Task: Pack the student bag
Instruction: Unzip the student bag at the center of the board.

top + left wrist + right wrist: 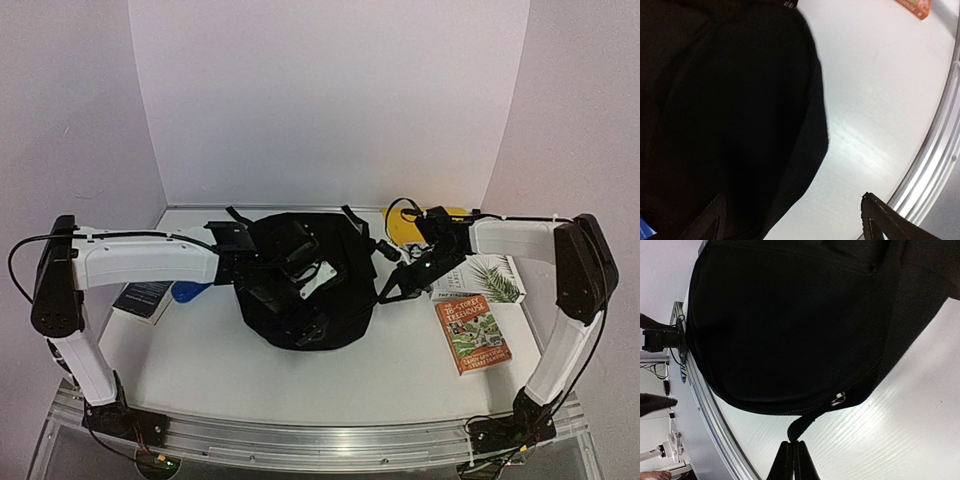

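— Where is the student bag (310,320)?

— In the middle of the top view, lying on the white surface (400,370). It is a rounded black heap with straps trailing towards the back wall.

— And the left gripper (797,222)?

— Released. In its wrist view the two fingers (710,222) stand wide apart at the bottom of the frame. One is over the black fabric, the other over bare surface near the metal rail (935,165) at the right edge.

— The right gripper (793,460)?

— Clenched, jaws pressed flat together at the bottom centre of its wrist view. Its tip meets a black strap loop (802,424) that hangs from the bag's lower edge, just beside a silver zip pull (838,399). Whether the loop is pinched between the jaws I cannot tell.

— Anything else on the surface?

— An orange-covered book (472,335) lies at the lower right of the top view, with a book with a palm leaf (492,278) just above it. There is something yellow (420,220) behind the right arm (510,238). At the left, under the left arm (140,260), a dark book (143,298) sits with a blue thing (186,291) beside it.
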### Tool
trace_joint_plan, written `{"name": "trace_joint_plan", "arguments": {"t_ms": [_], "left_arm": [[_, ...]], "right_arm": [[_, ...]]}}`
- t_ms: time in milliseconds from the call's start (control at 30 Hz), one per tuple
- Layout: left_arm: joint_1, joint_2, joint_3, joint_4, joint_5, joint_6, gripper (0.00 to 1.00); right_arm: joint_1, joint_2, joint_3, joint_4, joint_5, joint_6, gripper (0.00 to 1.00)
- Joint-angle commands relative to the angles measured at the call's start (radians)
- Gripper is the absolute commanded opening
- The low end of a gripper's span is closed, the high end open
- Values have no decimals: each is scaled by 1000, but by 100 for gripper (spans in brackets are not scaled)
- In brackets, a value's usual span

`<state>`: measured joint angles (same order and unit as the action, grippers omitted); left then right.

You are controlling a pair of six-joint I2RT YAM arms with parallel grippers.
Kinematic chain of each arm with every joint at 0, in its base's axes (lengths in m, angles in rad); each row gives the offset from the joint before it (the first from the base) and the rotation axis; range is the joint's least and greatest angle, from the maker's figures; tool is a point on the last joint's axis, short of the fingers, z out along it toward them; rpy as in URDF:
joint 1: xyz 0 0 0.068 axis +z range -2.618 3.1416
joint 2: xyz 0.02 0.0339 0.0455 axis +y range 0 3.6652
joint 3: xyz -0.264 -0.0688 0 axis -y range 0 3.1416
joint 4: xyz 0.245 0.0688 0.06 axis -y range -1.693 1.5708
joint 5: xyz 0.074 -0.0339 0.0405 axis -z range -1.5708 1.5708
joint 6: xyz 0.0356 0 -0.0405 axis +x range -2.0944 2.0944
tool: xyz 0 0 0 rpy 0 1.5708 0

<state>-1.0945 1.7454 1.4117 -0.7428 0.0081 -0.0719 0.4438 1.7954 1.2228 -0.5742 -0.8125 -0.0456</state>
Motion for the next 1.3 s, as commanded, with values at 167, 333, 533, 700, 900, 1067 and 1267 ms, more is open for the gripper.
{"name": "trace_joint_plan", "arguments": {"t_ms": [167,333,533,700,900,1067,1267], "left_arm": [[-41,233,225,111,-72,-10,91],[-40,368,344,20,-89,-29,64],[-43,296,283,0,-30,-23,3],[-48,165,121,-6,39,-2,0],[-71,92,21,-37,91,4,0],[-99,54,-25,-29,96,-7,0],[-109,2,-84,-2,74,-17,0]], "right_arm": [[-1,-39,4,22,-7,37,0],[-3,-40,-7,22,-6,38,0],[-51,-37,0,19,27,16,0],[-98,-9,45,19,91,-17,0],[-122,62,129,24,155,-24,0],[-139,136,224,36,198,-15,0],[-160,213,307,56,275,-20,0]]}}
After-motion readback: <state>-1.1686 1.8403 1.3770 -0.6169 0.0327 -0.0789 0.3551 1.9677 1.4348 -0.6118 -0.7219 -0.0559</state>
